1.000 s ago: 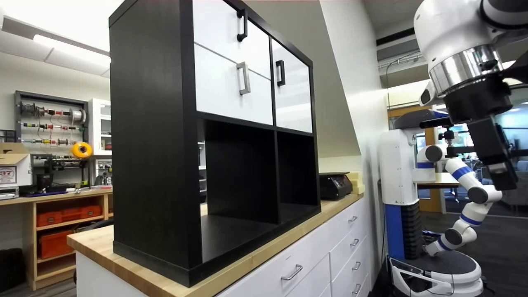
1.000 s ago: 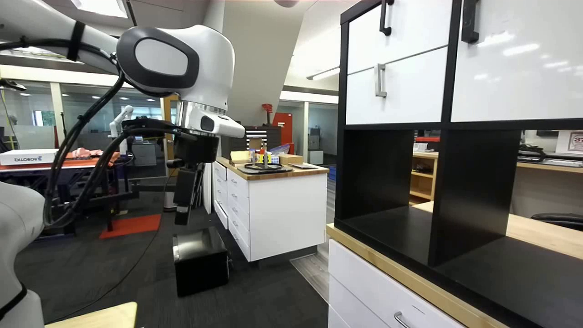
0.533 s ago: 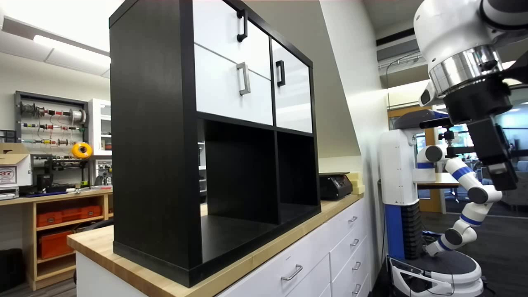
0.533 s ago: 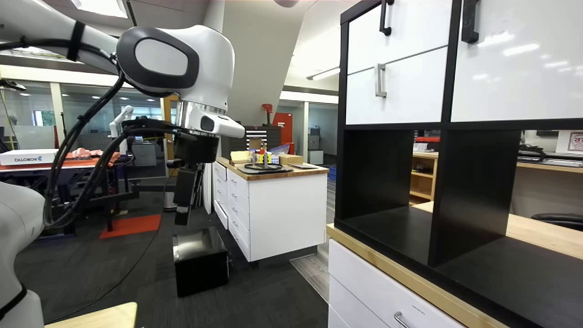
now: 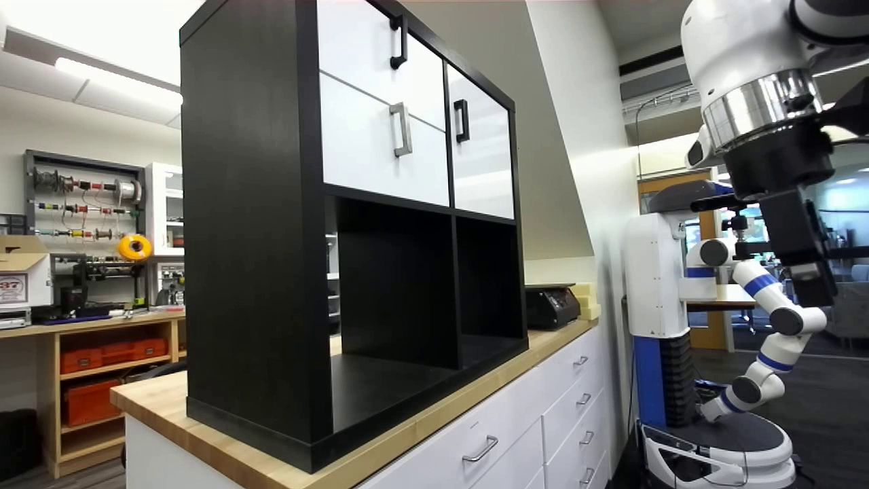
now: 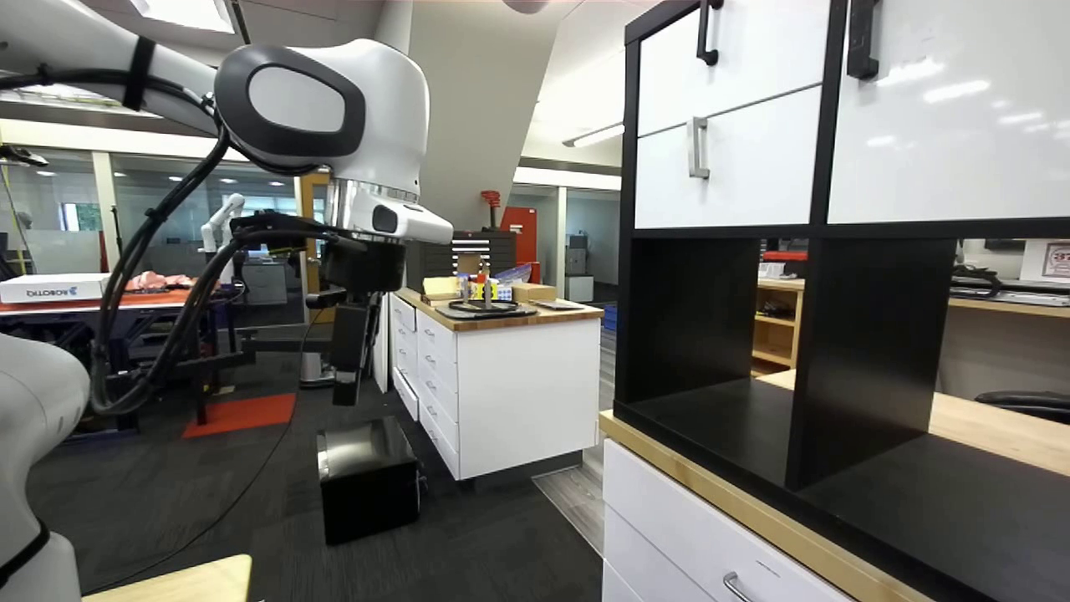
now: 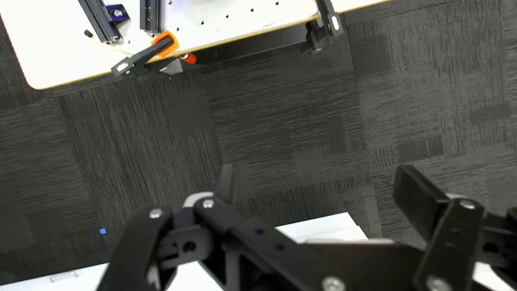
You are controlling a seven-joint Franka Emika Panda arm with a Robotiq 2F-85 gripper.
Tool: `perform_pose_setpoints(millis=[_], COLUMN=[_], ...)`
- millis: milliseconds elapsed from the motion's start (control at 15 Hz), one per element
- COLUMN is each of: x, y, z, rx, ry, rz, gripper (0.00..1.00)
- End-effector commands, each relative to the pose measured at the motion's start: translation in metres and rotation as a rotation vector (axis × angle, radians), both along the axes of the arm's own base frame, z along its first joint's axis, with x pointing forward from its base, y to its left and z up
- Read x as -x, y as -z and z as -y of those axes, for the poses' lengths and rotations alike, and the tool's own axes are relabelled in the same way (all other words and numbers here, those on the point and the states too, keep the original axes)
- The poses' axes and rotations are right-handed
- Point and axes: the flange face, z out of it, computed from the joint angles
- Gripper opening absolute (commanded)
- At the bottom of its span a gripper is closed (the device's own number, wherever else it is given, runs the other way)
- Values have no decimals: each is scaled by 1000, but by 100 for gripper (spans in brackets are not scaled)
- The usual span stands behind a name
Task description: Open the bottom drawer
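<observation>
Above carpet (image 7: 282,133): gripper (image 7: 315,184), jaws apart (silver-handled bottom drawer (image 5: 366,141) closed).

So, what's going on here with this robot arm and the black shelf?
A robot arm hangs in the air, apart from the black shelf. Its jaws are spread open, gripping nothing. It is meant to open the bottom drawer, which I take to be the lower of the two stacked white ones, with the silver handle. Right now that drawer is shut and nothing is touching it, so the opening has not yet begun.
</observation>
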Motion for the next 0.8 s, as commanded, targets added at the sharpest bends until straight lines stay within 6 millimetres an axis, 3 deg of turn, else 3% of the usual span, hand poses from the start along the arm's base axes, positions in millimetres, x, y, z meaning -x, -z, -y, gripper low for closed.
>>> perform_pose_setpoints(millis=[0, 733], x=[-17, -104], y=[-22, -81], z=[0, 3], rx=[31, 83], ry=[-19, -80], rz=[92, 370], gripper=[100, 100])
